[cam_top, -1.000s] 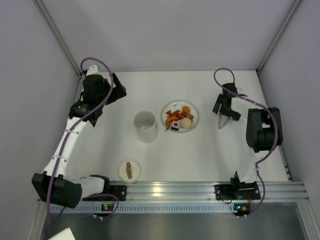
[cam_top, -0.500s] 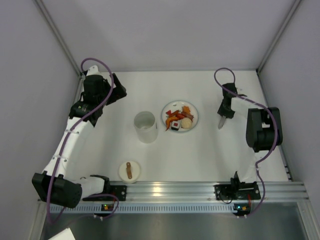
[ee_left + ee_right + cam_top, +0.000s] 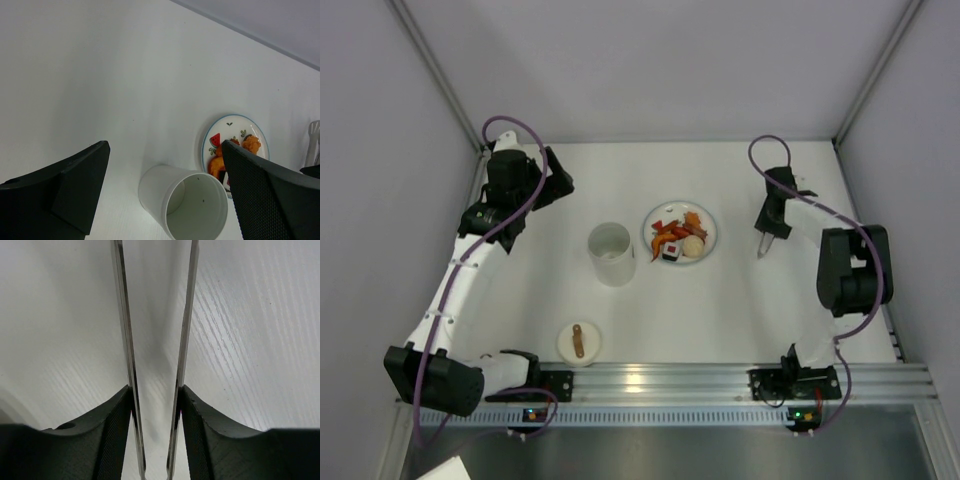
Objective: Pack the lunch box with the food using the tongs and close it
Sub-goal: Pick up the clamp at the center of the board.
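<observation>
The lunch box [image 3: 611, 253] is a white open cup standing left of the plate, also seen from above in the left wrist view [image 3: 185, 202]. Its round lid [image 3: 578, 341] with a brown strap lies near the front rail. The food [image 3: 677, 237], orange and red pieces, a beige ball and a sushi cube, sits on the plate [image 3: 712, 232]. My right gripper [image 3: 772, 214] is shut on the tongs [image 3: 762, 243], its fingers [image 3: 112, 435] pressing both metal arms [image 3: 125, 340], tips pointing down at the table. My left gripper [image 3: 542, 180] hangs open at the back left, empty.
Grey walls enclose the table on the left, back and right. An aluminium rail [image 3: 650, 380] runs along the near edge by the arm bases. The plate's rim [image 3: 235, 117] and a tongs tip [image 3: 313, 140] show in the left wrist view.
My right gripper has closed from wide open onto the tongs' arms, squeezing them narrower. The right elbow has shifted slightly nearer. The left arm has not moved.
</observation>
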### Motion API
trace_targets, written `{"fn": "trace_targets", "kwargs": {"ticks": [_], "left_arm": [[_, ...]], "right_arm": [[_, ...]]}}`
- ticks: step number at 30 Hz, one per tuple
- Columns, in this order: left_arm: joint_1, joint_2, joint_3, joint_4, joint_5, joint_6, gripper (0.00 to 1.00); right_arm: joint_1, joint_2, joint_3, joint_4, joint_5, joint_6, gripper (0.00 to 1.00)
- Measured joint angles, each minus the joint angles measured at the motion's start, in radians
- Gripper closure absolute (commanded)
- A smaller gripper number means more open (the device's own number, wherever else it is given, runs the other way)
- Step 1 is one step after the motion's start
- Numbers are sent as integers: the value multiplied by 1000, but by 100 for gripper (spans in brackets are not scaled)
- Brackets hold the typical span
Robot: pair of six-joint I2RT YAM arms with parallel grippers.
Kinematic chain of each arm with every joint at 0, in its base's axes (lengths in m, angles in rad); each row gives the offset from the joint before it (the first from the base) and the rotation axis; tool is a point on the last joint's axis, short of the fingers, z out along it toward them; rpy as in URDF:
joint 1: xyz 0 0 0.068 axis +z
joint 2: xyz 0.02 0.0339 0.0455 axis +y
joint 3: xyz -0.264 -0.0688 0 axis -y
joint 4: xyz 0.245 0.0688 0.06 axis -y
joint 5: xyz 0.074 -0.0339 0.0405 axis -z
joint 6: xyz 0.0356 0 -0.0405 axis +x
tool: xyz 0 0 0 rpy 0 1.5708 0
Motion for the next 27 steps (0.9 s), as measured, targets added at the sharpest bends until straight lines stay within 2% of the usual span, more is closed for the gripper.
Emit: {"fn": "trace_targets", "kwargs": {"ticks": [8, 17, 22, 27], "left_arm": [[0, 0, 0, 0, 1, 0, 1], [0, 0, -3, 0, 5, -1, 1], [0, 0, -4, 0, 8, -1, 1], [0, 0, -5, 0, 9, -2, 1]], "right_arm": [[58, -150, 1, -19, 6, -24, 54], [100, -192, 3, -76, 8, -44, 53], [181, -245, 25, -127, 18, -52, 50], [259, -315, 73, -145, 29, -59, 53]]}}
